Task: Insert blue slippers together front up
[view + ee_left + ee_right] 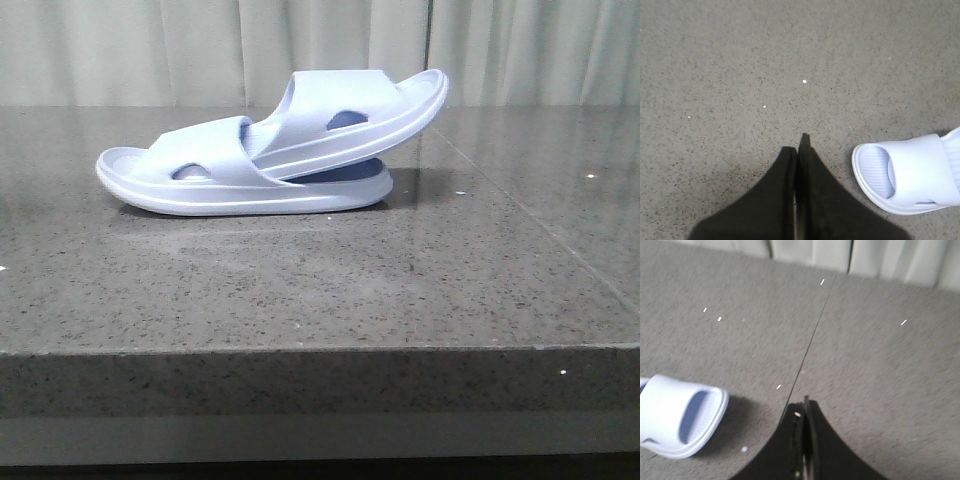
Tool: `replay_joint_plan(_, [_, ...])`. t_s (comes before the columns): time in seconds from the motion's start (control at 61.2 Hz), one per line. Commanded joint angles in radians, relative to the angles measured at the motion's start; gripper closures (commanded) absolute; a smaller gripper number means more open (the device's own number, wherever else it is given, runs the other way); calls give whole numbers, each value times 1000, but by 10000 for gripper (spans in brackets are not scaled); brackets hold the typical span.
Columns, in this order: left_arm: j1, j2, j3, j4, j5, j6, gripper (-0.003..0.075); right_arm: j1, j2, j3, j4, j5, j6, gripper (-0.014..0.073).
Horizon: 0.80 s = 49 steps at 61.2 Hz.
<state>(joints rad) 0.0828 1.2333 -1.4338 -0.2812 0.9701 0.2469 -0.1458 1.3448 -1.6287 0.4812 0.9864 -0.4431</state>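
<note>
Two pale lavender-blue foam slippers sit on the dark speckled table in the front view. The lower slipper (200,185) lies flat on its sole. The upper slipper (350,115) is pushed under the lower one's strap and tilts up to the right, resting on the lower one's heel. Neither arm shows in the front view. My left gripper (798,150) is shut and empty above bare table, with one slipper's end (910,175) beside it. My right gripper (805,407) is shut and empty, apart from a slipper end (680,422).
The stone table's front edge (320,350) runs across the front view. A thin seam (812,335) crosses the tabletop right of the slippers. Pale curtains (200,50) hang behind the table.
</note>
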Motion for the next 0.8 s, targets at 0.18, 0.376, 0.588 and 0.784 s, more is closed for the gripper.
replay_joint_plan(0.18, [-4,-312,254,-8,-330,2,740,66,-307,322,-16,-452,-100,653])
replay_joint_plan(0.376, [-4,-521,460,-8,-474,19,739,137,-516,633,-16,-684,-138,653])
replay_joint_plan(0.588, [-59,-691,683,-8,-556,51,739,155,-759,932,-17,-803,-143,653])
replay_joint_plan(0.784, [-114,-814,835,-8,-556,65,739,155,-946,1126,-17,-896,-143,653])
